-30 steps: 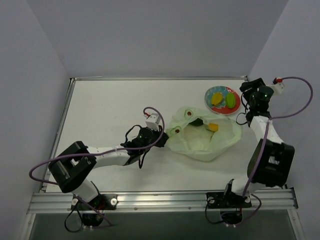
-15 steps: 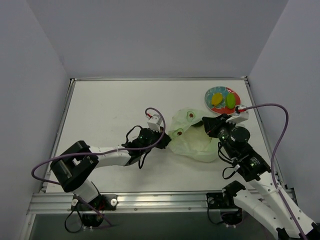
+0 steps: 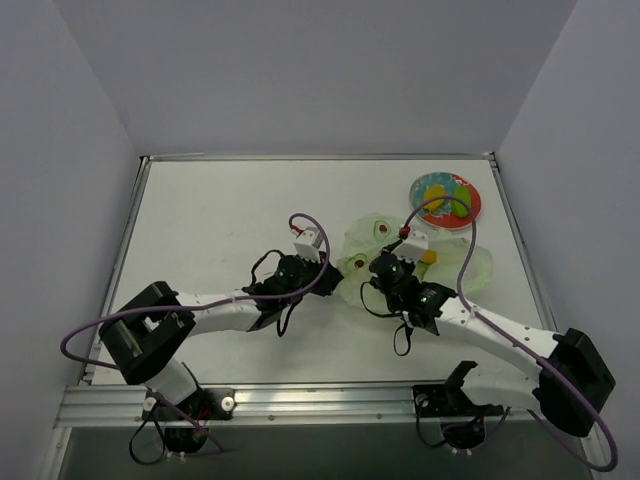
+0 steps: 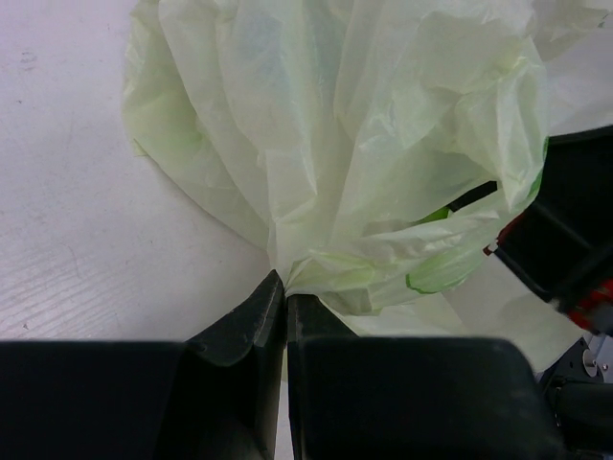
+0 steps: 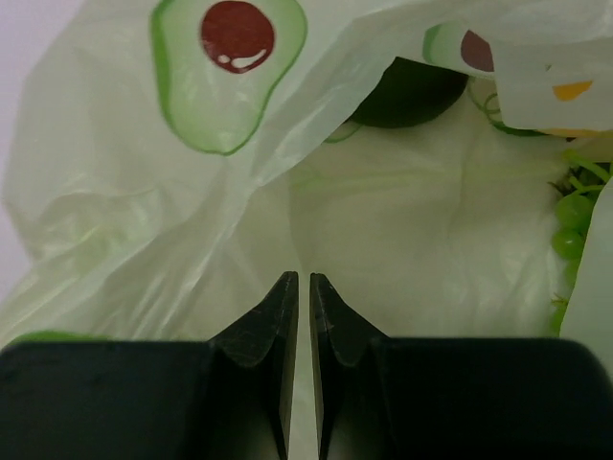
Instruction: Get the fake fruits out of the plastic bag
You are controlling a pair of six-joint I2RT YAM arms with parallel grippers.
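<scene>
"Fake fruits point(image 5: 573, 222), where have they got to?"

"Start big. On the white table point(image 3: 220, 220), the pale green plastic bag point(image 4: 364, 144) lies crumpled, right of the middle. Left gripper point(image 4: 284, 289) is pinched tight on a gathered fold at the bag's left edge. Right gripper point(image 5: 298, 286) hovers over the bag's pale lining, its fingers drawn almost together with a sliver between them. I can't see anything caught in them."

"And the plate?"

"The red-and-teal plate point(image 3: 474, 212) sits beyond the bag, towards the far right corner. Yellow and green show on it, but from above I can't tell fruit from pattern. In the bag there's a dark round one point(image 5: 410, 91) under the avocado-printed film, a yellow-orange piece point(image 3: 428, 256) near the right gripper, and little green grapes point(image 5: 571, 213) at the edge."
</scene>
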